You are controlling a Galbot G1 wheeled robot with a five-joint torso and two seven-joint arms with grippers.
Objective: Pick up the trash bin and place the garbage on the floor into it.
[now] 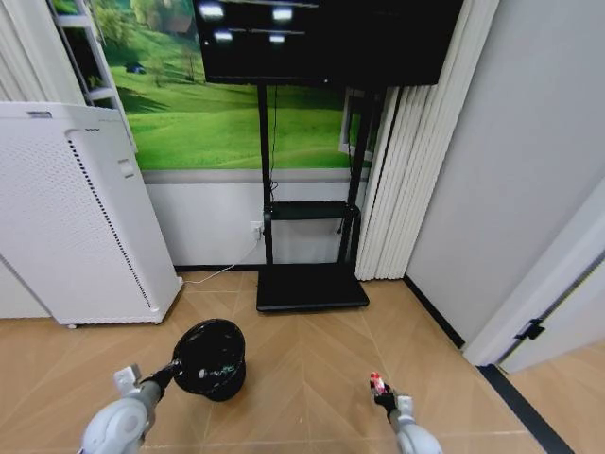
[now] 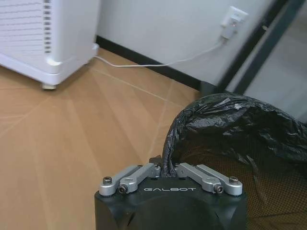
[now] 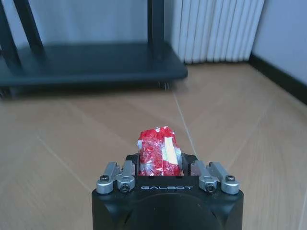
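Trash bin rim pinched in left gripper; wrapper clamped in right gripper.

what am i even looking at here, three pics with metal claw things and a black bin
This is a wheeled robot with two arms, each ending in a pincer. One picture looks down from its head; the other two come from cameras on its wrists. The left pincer is shut on the rim of the trash bin, a small black bin with a crinkly bag. The right pincer is shut on a crumpled red-and-white wrapper. Behind stand a white perforated appliance and a black screen stand on the wooden floor.
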